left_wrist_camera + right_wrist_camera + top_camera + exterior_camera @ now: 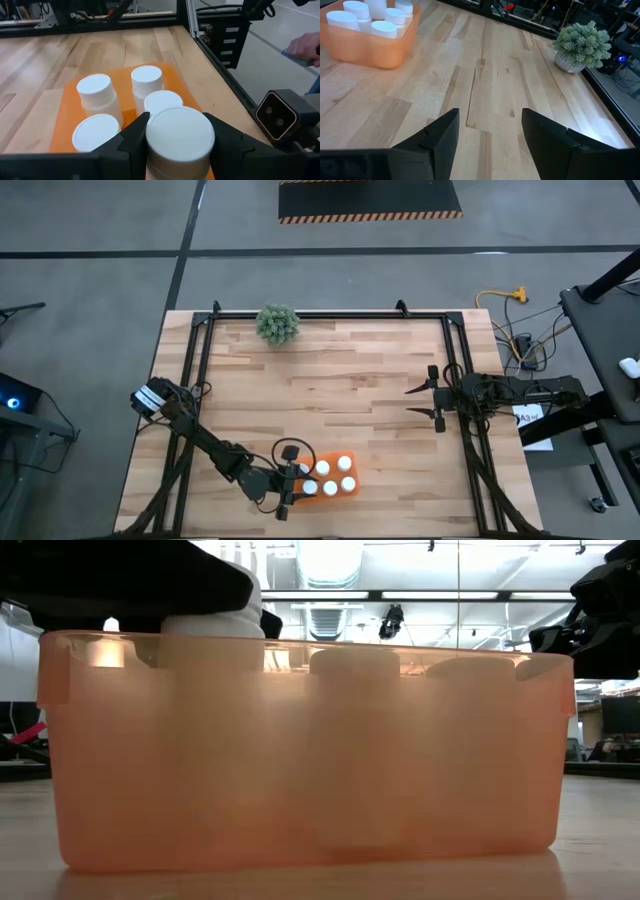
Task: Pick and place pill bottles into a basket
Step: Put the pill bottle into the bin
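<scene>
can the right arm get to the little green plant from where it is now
Probably yes. The right gripper hangs open over bare wood at the table's right side, and nothing stands between it and the plant at the far edge. The basket and left gripper are elsewhere.

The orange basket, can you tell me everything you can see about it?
The basket is a fairly deep, light-orange rectangular bin of see-through plastic with a lipped rim. It sits flat on the wooden table near the front edge. White-capped pill bottles stand upright inside. The left gripper holds one more bottle over its left end.
</scene>
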Available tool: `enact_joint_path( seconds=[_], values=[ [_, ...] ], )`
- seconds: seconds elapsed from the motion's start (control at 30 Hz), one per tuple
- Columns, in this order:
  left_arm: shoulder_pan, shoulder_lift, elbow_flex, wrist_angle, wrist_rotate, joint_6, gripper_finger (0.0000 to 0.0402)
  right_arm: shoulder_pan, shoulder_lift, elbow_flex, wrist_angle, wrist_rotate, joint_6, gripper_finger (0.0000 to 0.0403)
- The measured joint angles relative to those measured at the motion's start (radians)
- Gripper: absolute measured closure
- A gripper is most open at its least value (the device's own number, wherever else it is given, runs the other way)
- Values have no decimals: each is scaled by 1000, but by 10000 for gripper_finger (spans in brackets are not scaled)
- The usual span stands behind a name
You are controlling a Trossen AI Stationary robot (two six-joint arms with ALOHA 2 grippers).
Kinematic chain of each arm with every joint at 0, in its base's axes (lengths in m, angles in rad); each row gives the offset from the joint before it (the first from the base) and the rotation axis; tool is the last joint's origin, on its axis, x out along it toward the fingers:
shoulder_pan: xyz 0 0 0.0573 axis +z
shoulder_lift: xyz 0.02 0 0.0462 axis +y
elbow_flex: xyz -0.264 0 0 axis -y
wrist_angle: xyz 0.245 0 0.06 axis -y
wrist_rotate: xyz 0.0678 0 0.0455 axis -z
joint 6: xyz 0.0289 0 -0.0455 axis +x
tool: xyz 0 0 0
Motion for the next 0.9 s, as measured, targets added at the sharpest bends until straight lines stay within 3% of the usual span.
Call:
enact_joint_path(
  seconds=[0.9],
  values=[
    [0,0,-2,-5,2,-23,240,0,0,0,0,0,0,197]
  ],
)
